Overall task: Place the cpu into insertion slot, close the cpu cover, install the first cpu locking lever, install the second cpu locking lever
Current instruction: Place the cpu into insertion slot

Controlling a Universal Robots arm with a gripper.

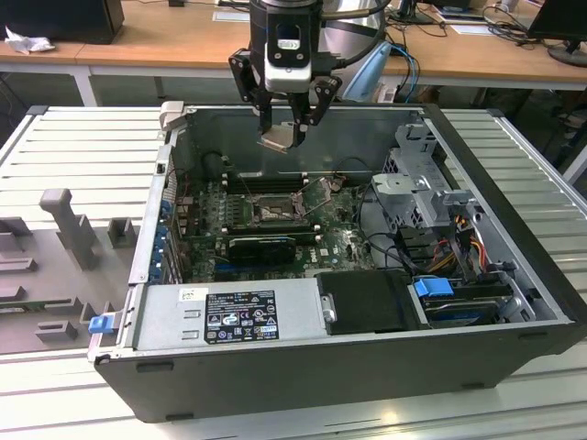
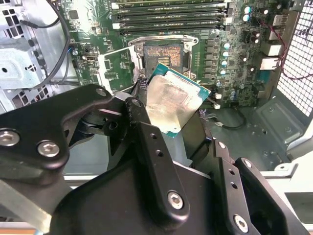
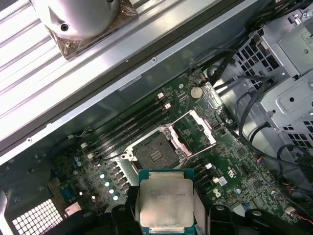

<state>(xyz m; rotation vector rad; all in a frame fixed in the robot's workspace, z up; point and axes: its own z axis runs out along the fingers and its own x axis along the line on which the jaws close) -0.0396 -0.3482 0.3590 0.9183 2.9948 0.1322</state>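
Up high, the black metal gripper [image 1: 283, 136] is closed tight on the small flat silver square cpu [image 3: 165, 203], above the open square black insertion slot [image 3: 155, 155] on the green board [image 3: 247, 171], not touching.
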